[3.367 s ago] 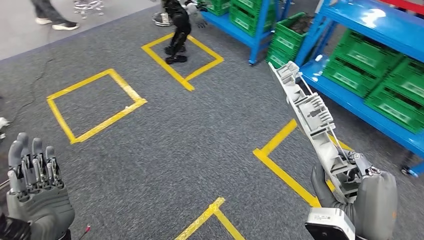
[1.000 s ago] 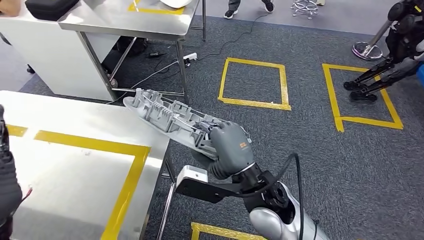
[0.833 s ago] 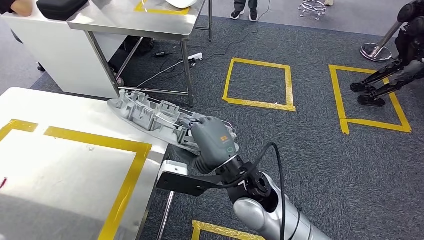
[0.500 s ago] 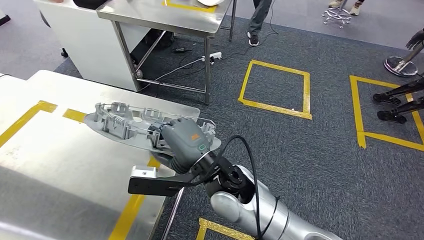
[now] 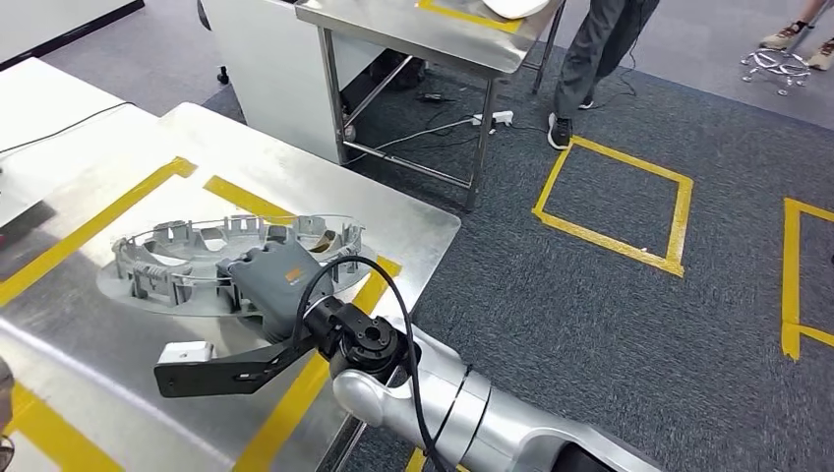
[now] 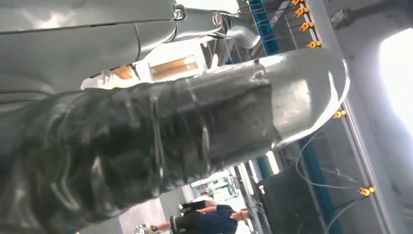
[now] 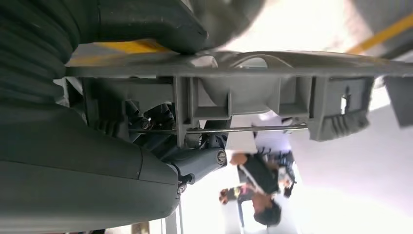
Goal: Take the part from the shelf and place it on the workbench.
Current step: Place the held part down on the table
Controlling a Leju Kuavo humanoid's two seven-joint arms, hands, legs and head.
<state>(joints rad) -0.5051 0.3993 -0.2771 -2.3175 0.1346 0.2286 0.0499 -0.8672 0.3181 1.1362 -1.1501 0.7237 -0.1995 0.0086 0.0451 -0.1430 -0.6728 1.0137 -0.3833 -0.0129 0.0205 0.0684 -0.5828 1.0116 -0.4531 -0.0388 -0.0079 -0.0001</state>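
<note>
The part (image 5: 187,258) is a round grey plastic wheel cover with ribs and clips. It lies nearly flat, low over the steel workbench (image 5: 393,221) with its yellow tape lines. My right hand (image 5: 268,285) grips its near side, fingers wrapped around the rim. Whether the part touches the top, I cannot tell. In the right wrist view the part's ribbed underside (image 7: 243,92) runs across beside my right hand (image 7: 73,122). The left wrist view shows my left hand (image 6: 122,146) as a dark blurred mass, its fingers unreadable.
A second steel table (image 5: 413,25) stands behind the workbench, with a person's legs (image 5: 590,59) beside it. A white surface (image 5: 39,108) adjoins the bench on the left. Yellow tape squares (image 5: 615,202) mark the grey carpet to the right.
The camera has swung and come closer to the workbench. My right hand has carried the part from beyond the bench's edge to over its top, and the part now lies flatter.
</note>
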